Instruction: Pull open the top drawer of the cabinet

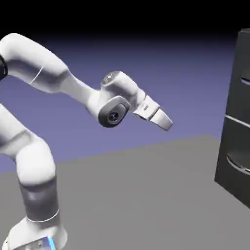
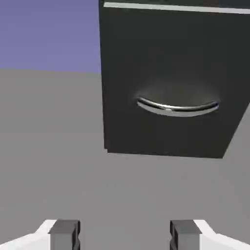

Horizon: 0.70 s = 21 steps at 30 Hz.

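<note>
Exterior view. The white arm rises from the lower left and reaches rightward, its end effector angled slightly downward and held in mid-air, well apart from the cabinet at the picture's right edge. The cabinet stands on the grey surface; only its near side and part of its front show, with pale seams and a silvery handle low down. The top drawer lies in the uppermost band, above the level of the end effector and cut off by the picture's edge; its handle can be made out only partly here. Open room lies between hand and cabinet, with nothing standing on the surface between them, so a straight approach looks unobstructed. The hand would probably need to rise as it advances.

Hand view. The two grey fingertips sit far apart at the bottom edge with bare surface showing between them: the end effector is spread and holds nothing. Ahead stands the cabinet, its lowest drawer front filling the upper right, with a curved silvery bar handle right of centre. A pale seam runs along the top edge, and the top drawer is out of sight above it. The camera thus points at the wrong drawer; judged from this, the approach has scarcely begun, and the aim must shift upward before any grasp.
</note>
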Tool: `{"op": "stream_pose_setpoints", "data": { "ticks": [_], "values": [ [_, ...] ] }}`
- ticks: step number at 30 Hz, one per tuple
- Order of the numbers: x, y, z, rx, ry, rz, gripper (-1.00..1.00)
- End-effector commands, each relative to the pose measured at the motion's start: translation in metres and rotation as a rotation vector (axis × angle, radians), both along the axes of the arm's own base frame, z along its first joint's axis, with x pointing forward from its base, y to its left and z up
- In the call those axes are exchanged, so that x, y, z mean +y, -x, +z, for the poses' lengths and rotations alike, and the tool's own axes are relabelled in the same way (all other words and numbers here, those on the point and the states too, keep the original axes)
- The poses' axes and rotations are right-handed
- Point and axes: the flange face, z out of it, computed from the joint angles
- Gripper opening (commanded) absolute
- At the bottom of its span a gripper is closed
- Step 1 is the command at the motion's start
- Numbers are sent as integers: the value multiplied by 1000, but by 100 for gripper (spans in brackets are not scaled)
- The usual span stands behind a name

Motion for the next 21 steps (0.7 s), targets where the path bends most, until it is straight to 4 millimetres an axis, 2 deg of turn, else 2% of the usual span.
{"op": "stream_pose_setpoints", "data": {
  "ticks": [1,6,11,16,21],
  "values": [
    [-9,0,12,-19,-30,-48,0],
    [-45,9,69,-121,-185,-264,0],
    [-69,25,122,-237,-341,-436,0],
    [-78,44,169,-359,-493,-561,0],
    [-72,58,209,-480,-636,-639,0]
  ]
}}
